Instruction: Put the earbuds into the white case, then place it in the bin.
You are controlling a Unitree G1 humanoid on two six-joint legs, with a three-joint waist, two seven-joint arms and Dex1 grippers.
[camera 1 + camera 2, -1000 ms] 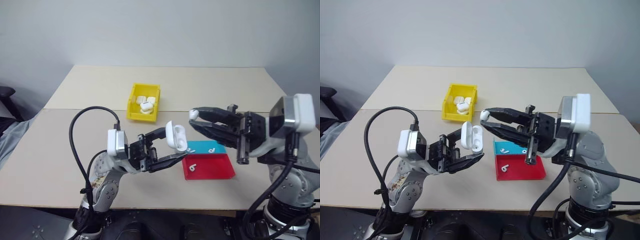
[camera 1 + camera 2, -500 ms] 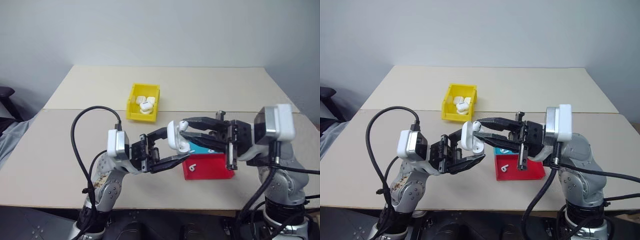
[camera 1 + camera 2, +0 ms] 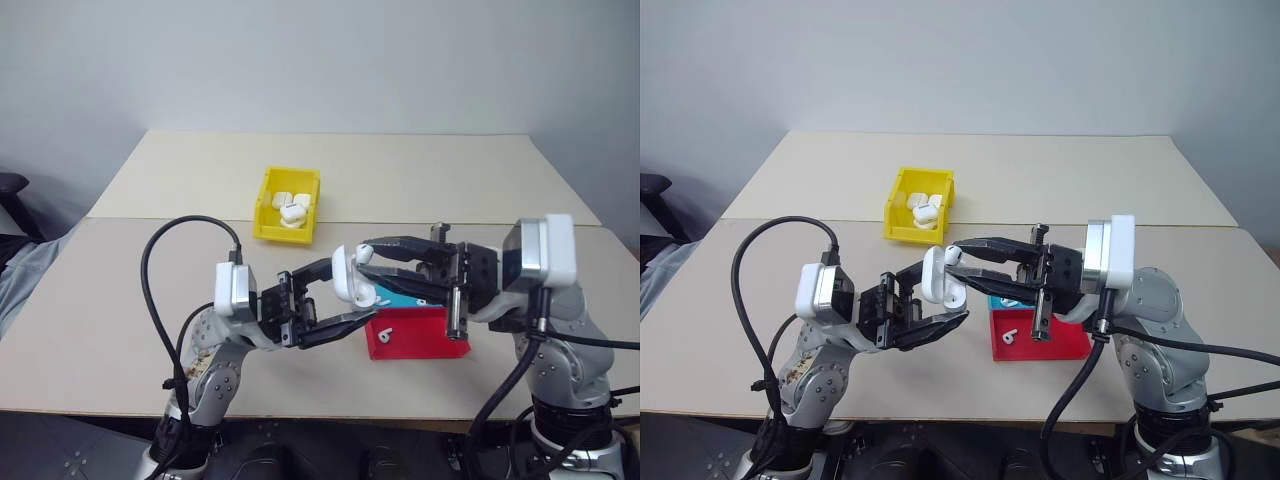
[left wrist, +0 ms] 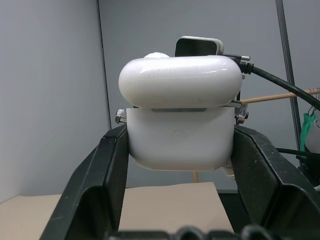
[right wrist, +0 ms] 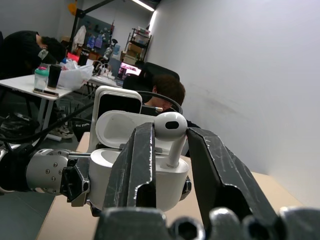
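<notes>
My left gripper (image 3: 345, 292) is shut on the white case (image 3: 352, 275), held above the table with its lid hinged open. In the left wrist view the case (image 4: 180, 120) sits between both black fingers. My right gripper (image 5: 170, 132) reaches in from the right and is shut on one earbud (image 5: 170, 125). That earbud stands upright with its stem down in the case's well (image 5: 135, 170). The yellow bin (image 3: 262, 215) stands farther back on the table, apart from both grippers.
Several white cases (image 3: 290, 208) lie in the bin. A blue-and-red tray (image 3: 420, 335) sits under my right gripper with a loose earbud (image 3: 386, 334) on its red part. Two people (image 5: 170, 90) sit at desks beyond the table.
My right gripper has carried the earbud a short way down until it is at the open case. The left gripper and the case have stayed still.
</notes>
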